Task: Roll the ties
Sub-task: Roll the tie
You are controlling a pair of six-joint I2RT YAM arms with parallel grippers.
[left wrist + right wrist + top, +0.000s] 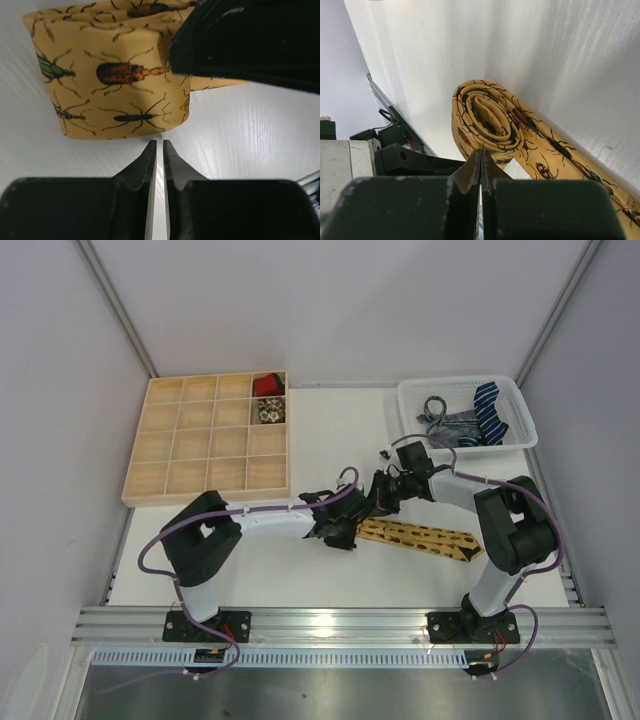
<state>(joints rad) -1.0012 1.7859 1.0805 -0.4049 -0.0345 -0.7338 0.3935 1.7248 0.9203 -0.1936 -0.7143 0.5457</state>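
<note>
From above, a mustard-yellow fabric necktie printed with dark beetles lies on the white table, between my two arms and nearer the right one. My left end effector sits at the tie's left end, and my right end effector is just behind that end. At the back left is a shallow wooden tray with square compartments. One right-hand compartment holds a rolled red tie, and the one below it holds a pale patterned tie. At the back right, a white plastic basket holds a grey patterned tie and a navy blue-striped tie, both loose.

In the left wrist view, my left end effector has its fingers drawn almost together, with only a thin slit of table showing and nothing between them. The mustard-yellow necktie lies just past the fingertips. A black part of my right arm covers the tie's upper right.

In the right wrist view, my right end effector has its fingers pressed together, with the tips right at the edge of the necktie's coiled end. The coil stands on its edge on the table, and the unrolled length runs off to the lower right.
</note>
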